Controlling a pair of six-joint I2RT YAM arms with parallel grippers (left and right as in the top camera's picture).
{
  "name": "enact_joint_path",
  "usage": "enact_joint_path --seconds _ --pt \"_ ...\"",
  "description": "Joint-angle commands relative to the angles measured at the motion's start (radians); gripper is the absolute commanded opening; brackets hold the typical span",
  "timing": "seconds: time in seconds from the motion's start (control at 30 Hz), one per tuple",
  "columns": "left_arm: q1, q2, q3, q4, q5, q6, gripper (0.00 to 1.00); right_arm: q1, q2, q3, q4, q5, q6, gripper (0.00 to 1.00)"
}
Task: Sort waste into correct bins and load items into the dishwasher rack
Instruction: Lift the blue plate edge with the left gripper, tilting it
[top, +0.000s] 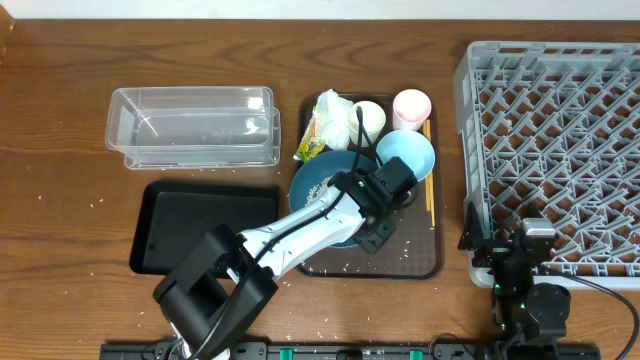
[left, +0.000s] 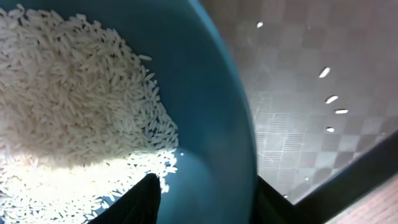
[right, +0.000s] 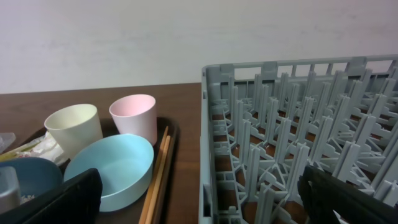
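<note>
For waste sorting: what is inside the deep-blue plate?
Loose white rice grains lie in the deep-blue plate. The left arm covers part of it overhead, hiding the rest.

My pincer (left: 208, 208) opens at the rim of the deep-blue plate (left: 211, 93), heaped inside with white rice grains (left: 68, 106) — a few stray grains (left: 324, 73) lie on the checkered tray (left: 292, 143) beside it.
</note>
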Motion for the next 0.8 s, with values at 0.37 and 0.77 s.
enact_joint_path --seconds 0.37,0.77 --pt "0.002 0.017 -0.027 0.000 -0.042 0.002 0.42 -0.011 -0.005 -0.002 -0.003 0.010 -0.013 0.99" --pt "0.002 0.006 -0.026 -0.015 -0.042 0.001 0.23 -0.011 -0.005 -0.002 -0.003 0.010 -0.013 0.99"
